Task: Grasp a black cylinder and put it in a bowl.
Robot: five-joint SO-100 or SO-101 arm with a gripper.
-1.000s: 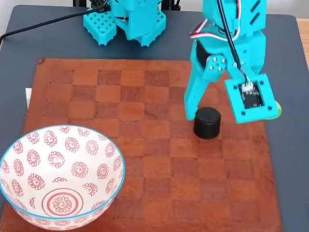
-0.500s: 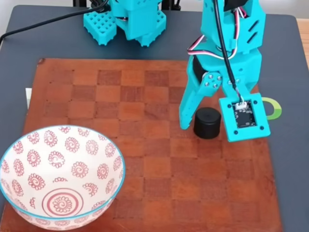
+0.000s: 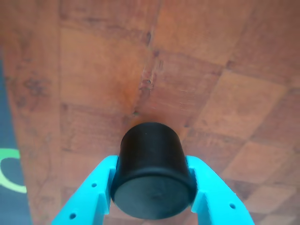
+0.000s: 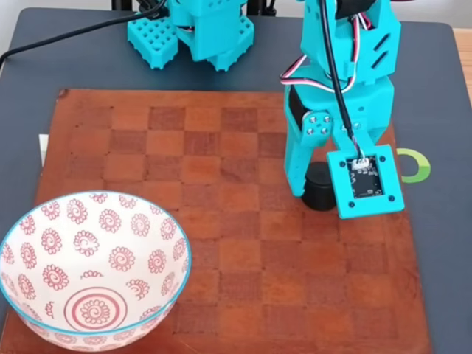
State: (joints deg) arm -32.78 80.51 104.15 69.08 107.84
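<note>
Fixed view: a brown wooden chessboard (image 4: 221, 258) lies on a dark grey table (image 4: 442, 258). A green ring marking (image 4: 414, 165) sits on the table just beside the board's right edge. No legible writing is visible. The turquoise two-finger gripper (image 4: 318, 188) straddles the small matte black cylinder (image 4: 318, 190), which stands upright on the board's right half. In the wrist view, both fingers (image 3: 91, 197) touch the cylinder's sides (image 3: 152, 171); the jaws are narrowed onto it. The white ceramic bowl with red spiral motifs (image 4: 44, 243) sits at the lower left, well apart.
</note>
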